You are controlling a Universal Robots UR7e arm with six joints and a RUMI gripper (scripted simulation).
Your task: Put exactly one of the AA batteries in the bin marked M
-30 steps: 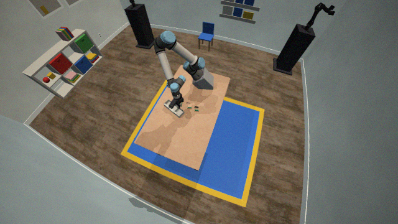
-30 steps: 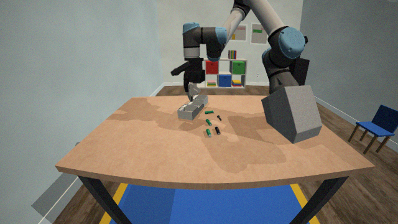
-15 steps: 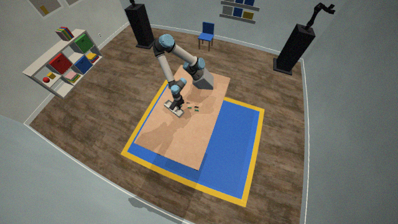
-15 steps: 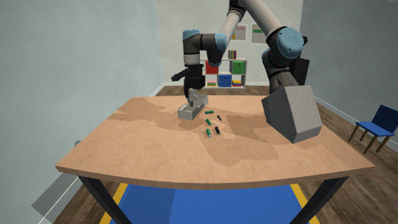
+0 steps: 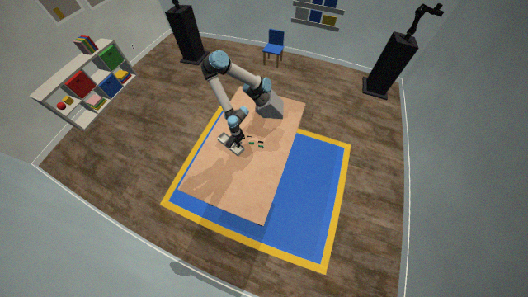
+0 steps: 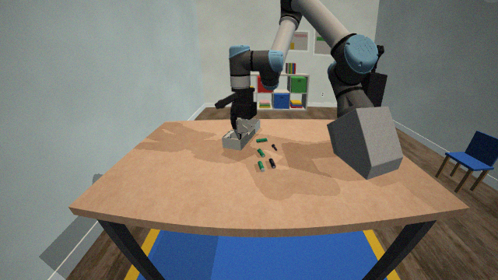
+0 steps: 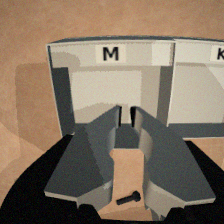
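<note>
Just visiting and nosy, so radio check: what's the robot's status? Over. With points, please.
Gripper point(image 5: 239, 145) point(image 6: 239, 136) point(image 7: 125, 108) shut, nothing held, above bin M point(image 5: 238, 153) point(image 6: 232, 144) point(image 7: 82, 54). Three green batteries point(image 5: 261, 146) point(image 6: 261, 166) lie on the table point(image 5: 256, 186) point(image 6: 187, 194) point(image 7: 30, 25). No other obstruction seen there.

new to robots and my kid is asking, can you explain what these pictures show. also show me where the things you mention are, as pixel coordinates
The machine is one jointed robot arm point(image 5: 221, 96) point(image 6: 284, 36) standing on a wooden table point(image 5: 243, 190) point(image 6: 194, 187) point(image 7: 30, 25). The top picture looks down from high up, the exterior one looks across the table, and the wrist one looks past the two jaws from the arm's own wrist.

Below the end effector point(image 5: 240, 145) point(image 6: 239, 135) point(image 7: 125, 108) are joined gray bins point(image 5: 228, 148) point(image 6: 233, 144) point(image 7: 85, 55); the wrist picture shows the letters M and K. Beside them, the exterior picture shows three green cylinders point(image 6: 261, 152), a black one point(image 6: 272, 163) and a small dark bolt-like piece point(image 6: 274, 147) point(image 7: 128, 198).

The jaws are nearly together, holding nothing.
</note>
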